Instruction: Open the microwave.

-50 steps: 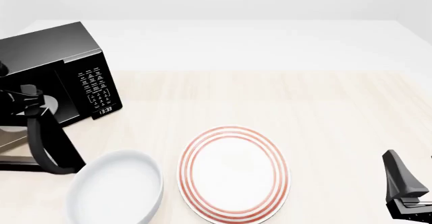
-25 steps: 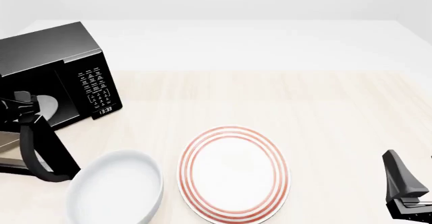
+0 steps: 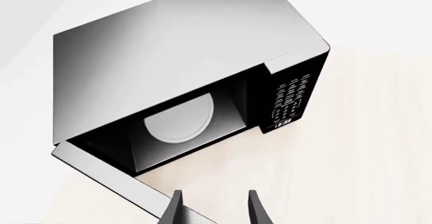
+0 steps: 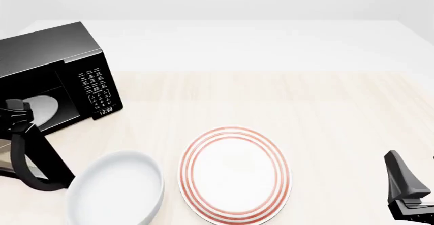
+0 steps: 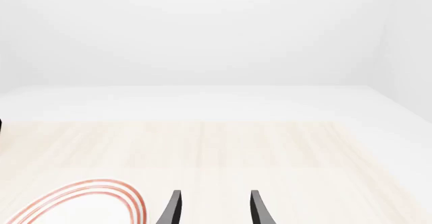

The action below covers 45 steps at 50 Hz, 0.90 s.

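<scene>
A pale wooden table (image 4: 271, 98) sits in a plain white room. In the front view, the microwave (image 4: 61, 67) stands at about ten o'clock from the striped plate (image 4: 234, 171), with the white bowl (image 4: 115, 192) at the plate's nine o'clock, but closer. A second ago the door hid more of the inside; now it has swung wider and the round turntable (image 4: 37, 108) shows, so I think the job is nearly done. The little clock reads 13:33 (the keypad words are too small to read). The left gripper (image 4: 17, 114) is by the door edge. In the left wrist view the door (image 3: 108, 181) hangs wide, and the left gripper has its fingers apart with the door edge just at them. In the right wrist view the right gripper (image 5: 212, 209) is spread wide, holding nothing, far from the microwave.
</scene>
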{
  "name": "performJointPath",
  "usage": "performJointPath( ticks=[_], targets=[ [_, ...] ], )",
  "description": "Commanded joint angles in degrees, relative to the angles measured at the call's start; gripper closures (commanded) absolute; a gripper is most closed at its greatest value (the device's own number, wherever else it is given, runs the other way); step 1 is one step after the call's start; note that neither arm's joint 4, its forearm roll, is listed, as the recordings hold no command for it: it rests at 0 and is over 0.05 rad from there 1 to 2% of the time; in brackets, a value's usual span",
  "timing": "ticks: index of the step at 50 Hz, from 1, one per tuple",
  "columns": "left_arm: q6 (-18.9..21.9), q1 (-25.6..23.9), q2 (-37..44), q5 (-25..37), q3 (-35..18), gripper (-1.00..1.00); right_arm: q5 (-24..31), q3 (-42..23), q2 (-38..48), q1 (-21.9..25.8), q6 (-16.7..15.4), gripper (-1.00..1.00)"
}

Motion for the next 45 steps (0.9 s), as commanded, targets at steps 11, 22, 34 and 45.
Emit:
performJointPath(
  ticks=[11, 22, 34, 45],
  targets=[
    [-0.1, 2.3, -2.7, 2.3, 8.2, -1.00, 0.0, 0.0, 0.0, 0.0, 0.0, -1.00],
    [-0.5, 3.0, -6.2, 4.0, 10.1, -1.00, 0.0, 0.0, 0.0, 0.0, 0.0, -1.00],
    [-0.9, 3.9, -9.6, 5.8, 11.8, -1.00, 0.0, 0.0, 0.0, 0.0, 0.0, -1.00],
    [-0.6, 4.4, -12.4, 9.0, 10.8, -1.00, 0.0, 0.0, 0.0, 0.0, 0.0, -1.00]
  ],
)
